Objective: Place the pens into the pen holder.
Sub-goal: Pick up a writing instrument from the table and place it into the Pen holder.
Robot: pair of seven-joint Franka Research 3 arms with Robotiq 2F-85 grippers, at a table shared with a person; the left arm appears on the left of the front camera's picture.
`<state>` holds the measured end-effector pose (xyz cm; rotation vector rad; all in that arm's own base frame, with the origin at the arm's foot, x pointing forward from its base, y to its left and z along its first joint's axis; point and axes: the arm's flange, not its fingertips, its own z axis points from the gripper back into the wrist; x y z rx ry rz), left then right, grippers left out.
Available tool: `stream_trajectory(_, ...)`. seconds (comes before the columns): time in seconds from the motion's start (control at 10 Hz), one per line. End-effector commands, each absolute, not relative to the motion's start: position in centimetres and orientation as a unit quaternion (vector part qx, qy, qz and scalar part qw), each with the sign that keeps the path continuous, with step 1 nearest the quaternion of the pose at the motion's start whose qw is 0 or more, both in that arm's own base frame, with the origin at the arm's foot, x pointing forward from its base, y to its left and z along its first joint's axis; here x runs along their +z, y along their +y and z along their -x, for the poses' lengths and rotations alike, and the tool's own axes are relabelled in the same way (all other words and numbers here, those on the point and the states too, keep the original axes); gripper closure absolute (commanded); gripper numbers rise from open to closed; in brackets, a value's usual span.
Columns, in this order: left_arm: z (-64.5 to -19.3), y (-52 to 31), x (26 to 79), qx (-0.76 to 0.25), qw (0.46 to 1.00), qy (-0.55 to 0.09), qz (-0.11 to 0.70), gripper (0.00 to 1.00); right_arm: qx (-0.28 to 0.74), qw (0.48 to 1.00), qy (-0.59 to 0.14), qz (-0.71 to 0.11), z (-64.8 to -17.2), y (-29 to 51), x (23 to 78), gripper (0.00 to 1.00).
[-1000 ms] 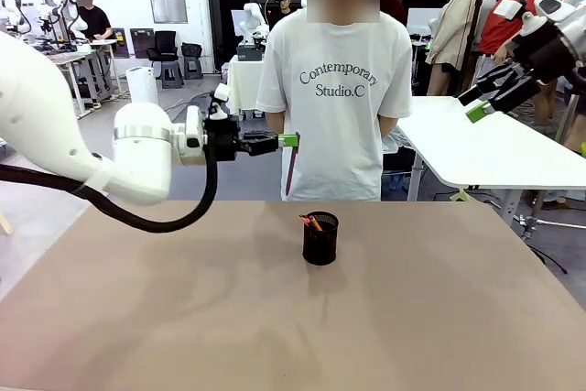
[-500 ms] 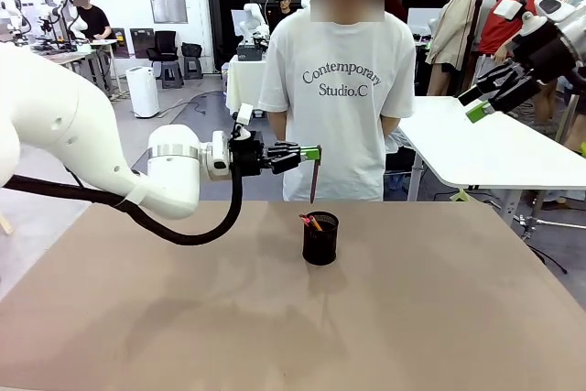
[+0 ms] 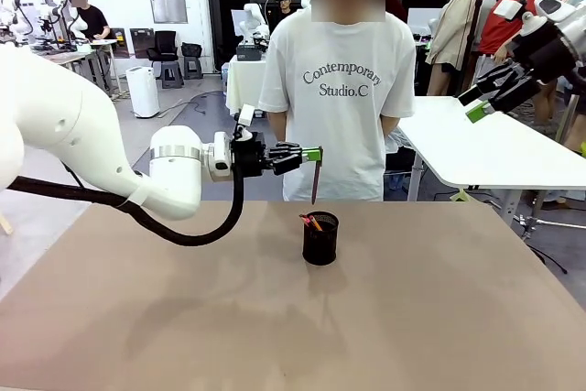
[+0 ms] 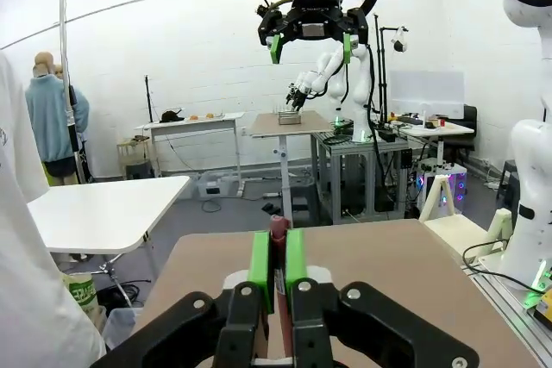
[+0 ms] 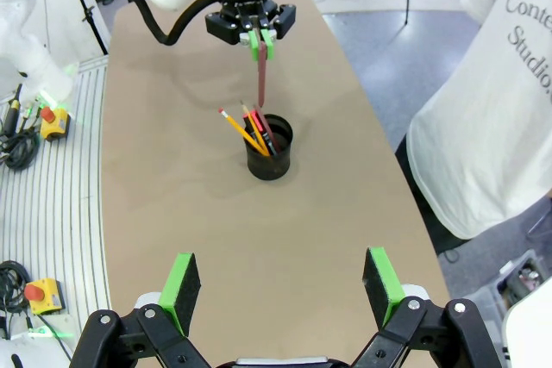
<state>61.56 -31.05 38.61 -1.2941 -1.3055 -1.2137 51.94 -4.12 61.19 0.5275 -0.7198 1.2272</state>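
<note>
My left gripper is shut on a dark reddish-brown pen that hangs upright, its lower tip just above the rim of the black mesh pen holder at mid-table. In the left wrist view the pen sits between the green pads. The holder has a yellow pen and other sticks leaning in it. From the right wrist view, the left gripper holds the pen over the holder's edge. My right gripper is open, raised high at the right.
A person in a white T-shirt stands at the far edge of the brown table, hands behind the back. A white table stands beyond the right side.
My left gripper has carried the reddish-brown pen to the right and slightly down, to just above the pen holder. The right arm has stayed still.
</note>
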Motion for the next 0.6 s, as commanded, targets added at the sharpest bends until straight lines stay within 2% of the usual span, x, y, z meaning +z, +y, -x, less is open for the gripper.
stream_trajectory(0.0, -62.3, -31.3, 37.8, -0.497, 0.441, -0.536, 0.521, 1.00, 0.554, 0.727, -0.326, -0.239, -51.9, -4.1, 61.3, 0.00)
stream_trajectory(0.5, -64.6, -33.1, 34.4, -0.509, 0.419, -0.510, 0.553, 1.00, 0.554, 0.727, -0.326, -0.239, -51.9, -4.1, 61.3, 0.00)
